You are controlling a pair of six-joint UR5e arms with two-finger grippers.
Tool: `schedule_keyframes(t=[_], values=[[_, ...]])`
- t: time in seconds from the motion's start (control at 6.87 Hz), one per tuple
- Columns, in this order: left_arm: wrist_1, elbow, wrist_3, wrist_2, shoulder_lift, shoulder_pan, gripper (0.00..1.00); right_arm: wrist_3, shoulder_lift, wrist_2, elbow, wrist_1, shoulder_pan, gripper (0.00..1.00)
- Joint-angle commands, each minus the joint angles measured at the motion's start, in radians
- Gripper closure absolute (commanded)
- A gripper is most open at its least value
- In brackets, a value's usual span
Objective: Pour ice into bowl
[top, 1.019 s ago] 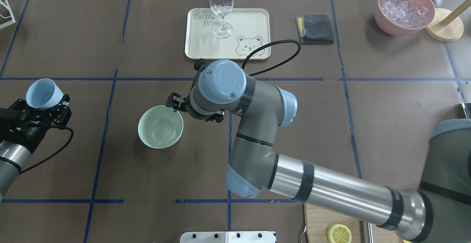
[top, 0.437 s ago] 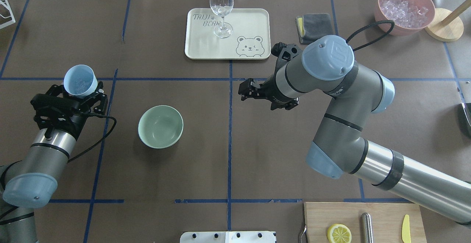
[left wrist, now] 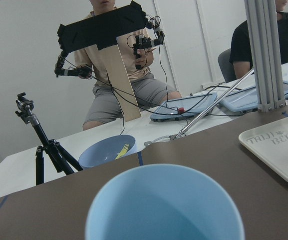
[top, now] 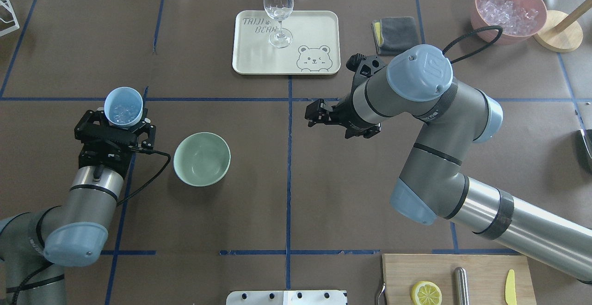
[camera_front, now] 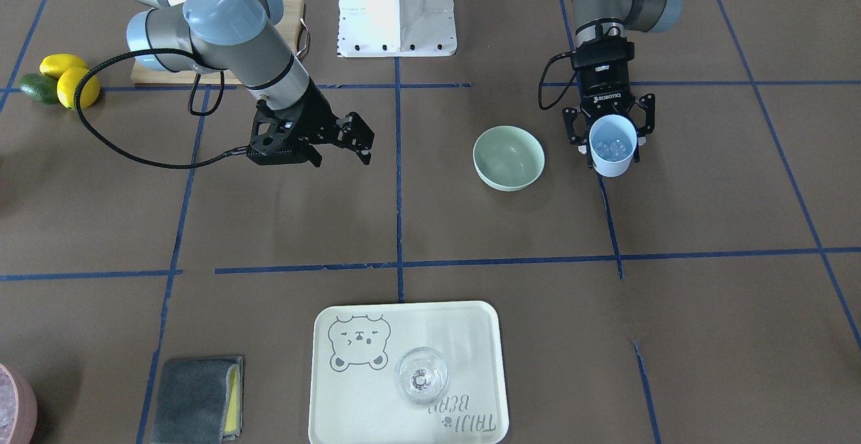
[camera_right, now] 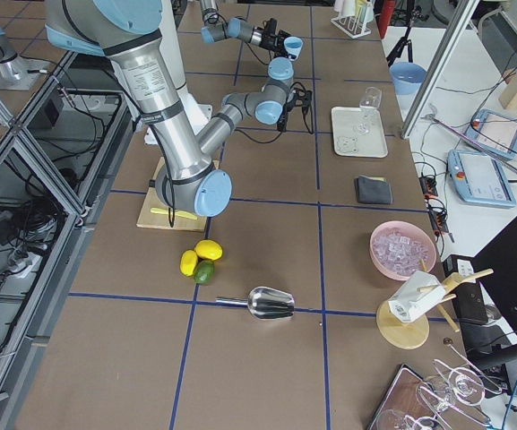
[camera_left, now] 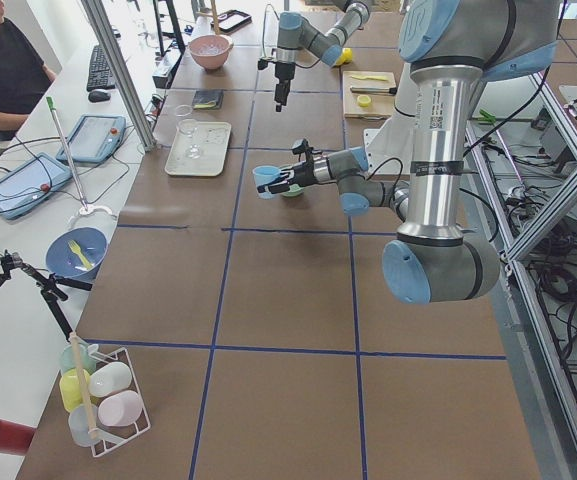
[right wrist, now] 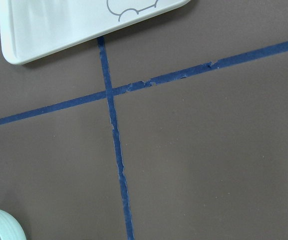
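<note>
Bench papered in dark brown, gridded with blue tape lines; a white desk with a seated operator runs along its far side. The left claw is clamped on an upright light blue cup, just beside the mint-green bowl resting on the paper. Ice lies in the cup's bottom. The right claw hovers with jaws apart, well apart from the bowl, near a cream tray carrying a wine glass.

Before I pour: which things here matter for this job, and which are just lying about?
In the job: ice, light blue cup, left hand, mint-green bowl.
Lying about: wine glass, bear tray, grey cloth, pink bowl of ice, lemon slice.
</note>
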Motion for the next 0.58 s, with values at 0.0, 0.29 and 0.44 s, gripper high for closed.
schedule_keyframes(t=[0.0,0.29,0.44], values=[[0.356,-0.025,0.048,0.056,-0.104,0.056,1.0,0.0,0.0,-0.002,-0.001,0.003,0.0,0.0],[0.497,-0.028,0.266,0.142,-0.119,0.061,1.0,0.0,0.001,-0.003,-0.003,0.003,-0.002,0.0],[0.499,-0.028,0.357,0.164,-0.119,0.066,1.0,0.0,0.001,-0.003,-0.005,0.003,-0.002,0.0]])
